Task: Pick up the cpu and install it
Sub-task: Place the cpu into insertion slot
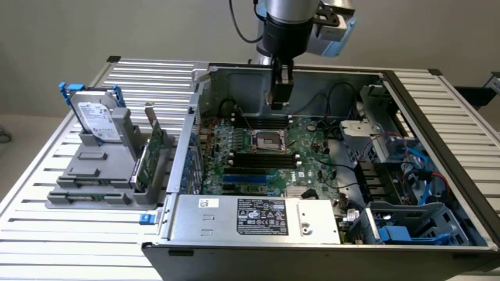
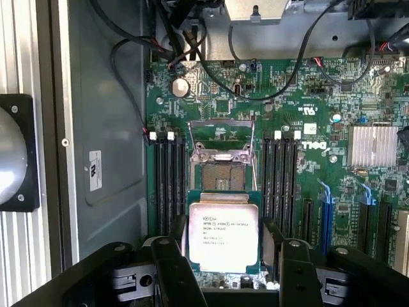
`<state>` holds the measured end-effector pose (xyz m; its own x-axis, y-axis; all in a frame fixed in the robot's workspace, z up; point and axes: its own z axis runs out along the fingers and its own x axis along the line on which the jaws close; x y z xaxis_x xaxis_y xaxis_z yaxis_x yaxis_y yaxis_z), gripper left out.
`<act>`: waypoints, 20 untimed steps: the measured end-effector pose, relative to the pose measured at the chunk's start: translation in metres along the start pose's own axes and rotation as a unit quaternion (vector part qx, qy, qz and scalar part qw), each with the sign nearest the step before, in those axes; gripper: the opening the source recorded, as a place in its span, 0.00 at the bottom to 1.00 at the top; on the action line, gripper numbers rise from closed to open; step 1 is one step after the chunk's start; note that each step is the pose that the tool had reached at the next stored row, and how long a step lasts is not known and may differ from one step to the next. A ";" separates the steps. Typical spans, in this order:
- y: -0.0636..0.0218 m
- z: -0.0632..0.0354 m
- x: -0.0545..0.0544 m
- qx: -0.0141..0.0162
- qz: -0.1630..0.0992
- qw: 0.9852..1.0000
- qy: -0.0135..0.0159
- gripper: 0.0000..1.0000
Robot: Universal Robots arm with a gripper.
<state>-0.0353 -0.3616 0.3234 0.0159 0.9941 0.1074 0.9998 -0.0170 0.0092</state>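
Above the motherboard (image 1: 308, 155) of the open computer case (image 1: 234, 88) on the desk (image 1: 47, 234), the pincer (image 1: 279, 104) is clenched on the cpu (image 2: 223, 230), gripping two opposite edges and holding it level in the air near the open socket (image 2: 220, 171).

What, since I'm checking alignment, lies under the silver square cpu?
Green motherboard shows around the silver square cpu gripped in the claw; the dark metal-framed socket sits past its edge. Directly underneath is covered.
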 end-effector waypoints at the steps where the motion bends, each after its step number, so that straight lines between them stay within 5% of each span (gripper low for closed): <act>1: -0.0004 0.0007 0.000 0.000 0.002 1.000 0.000 0.55; 20: 0.0002 0.0339 -0.004 0.001 0.000 1.000 0.000 0.55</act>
<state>-0.0348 -0.3618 0.2893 0.0150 0.9941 0.1074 0.9998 -0.0158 0.0070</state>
